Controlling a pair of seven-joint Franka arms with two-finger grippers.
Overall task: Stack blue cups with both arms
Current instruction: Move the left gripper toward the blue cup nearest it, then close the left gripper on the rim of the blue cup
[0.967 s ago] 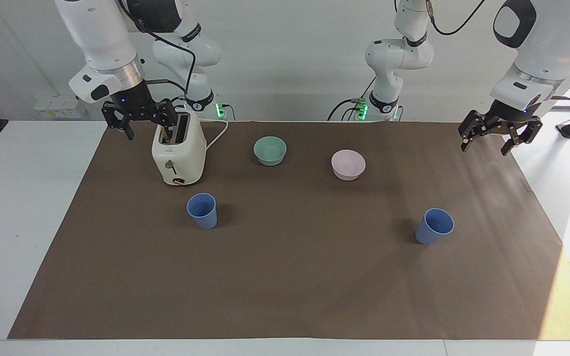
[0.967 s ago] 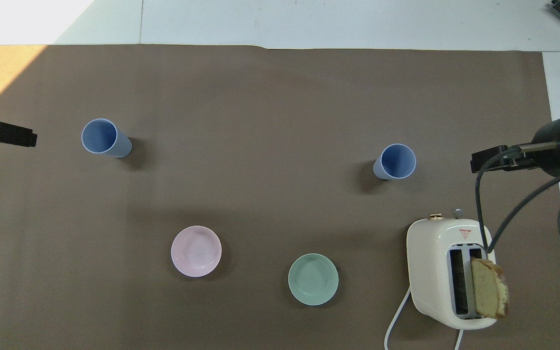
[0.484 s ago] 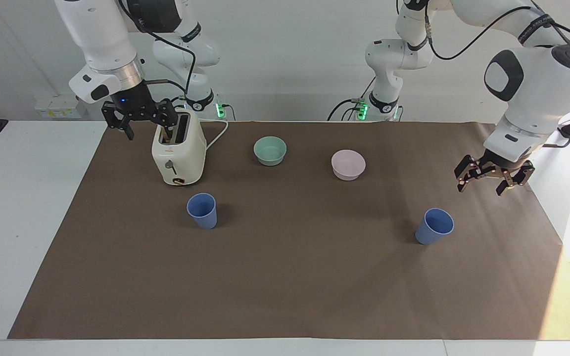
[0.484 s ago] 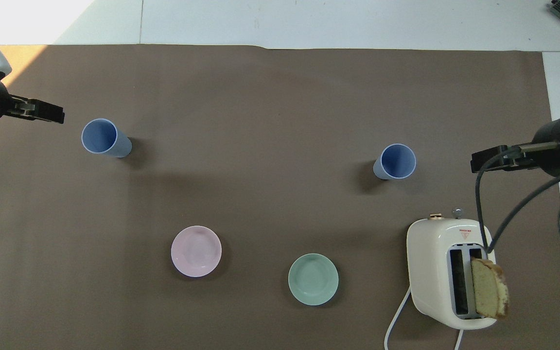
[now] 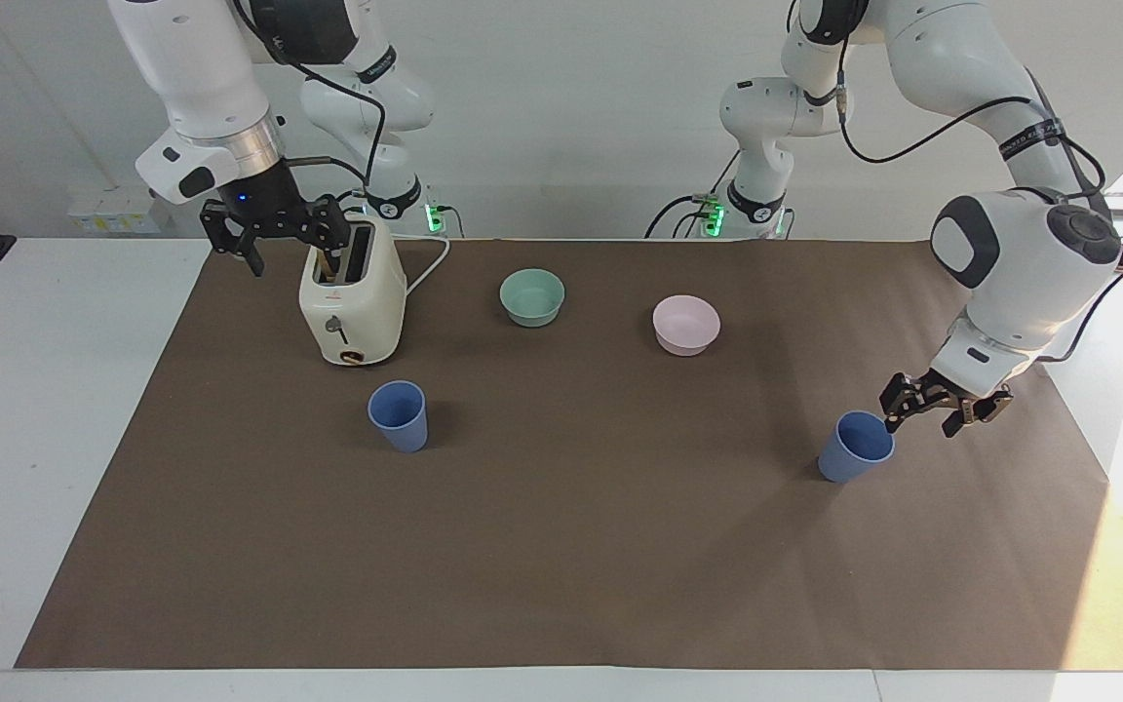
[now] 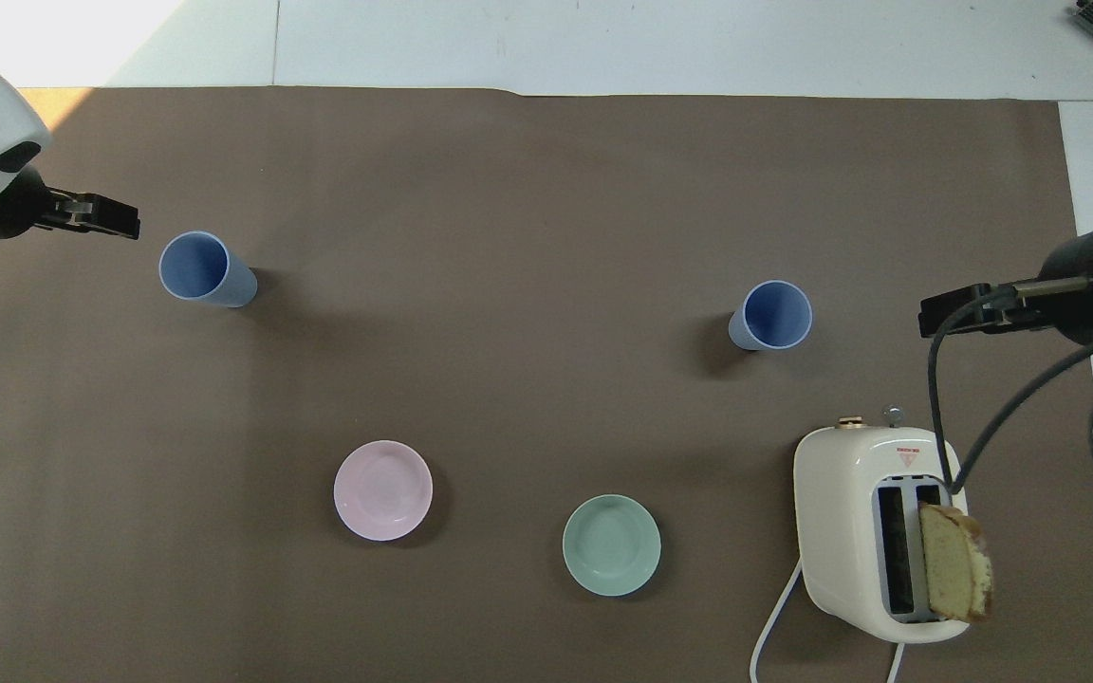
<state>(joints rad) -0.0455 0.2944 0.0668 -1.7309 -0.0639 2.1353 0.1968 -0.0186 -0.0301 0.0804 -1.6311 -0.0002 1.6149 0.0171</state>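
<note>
Two blue cups stand upright on the brown mat. One cup (image 5: 856, 446) (image 6: 197, 268) is toward the left arm's end, the other (image 5: 398, 415) (image 6: 774, 316) toward the right arm's end, near the toaster. My left gripper (image 5: 927, 414) (image 6: 115, 218) is open and empty. It hangs low, close beside the first cup's rim on the side toward the left arm's end of the table, and is apart from the cup. My right gripper (image 5: 274, 232) (image 6: 959, 313) is open and empty, and waits raised beside the toaster's top.
A cream toaster (image 5: 352, 297) (image 6: 864, 531) holds a bread slice (image 6: 954, 574), and its white cord runs toward the robots. A mint-green bowl (image 5: 532, 296) (image 6: 611, 545) and a pale pink bowl (image 5: 686, 325) (image 6: 382, 490) sit nearer to the robots than the cups.
My left gripper has come down from high over the mat's edge and moved in close beside the blue cup at its end. The right arm, cups and bowls have not moved.
</note>
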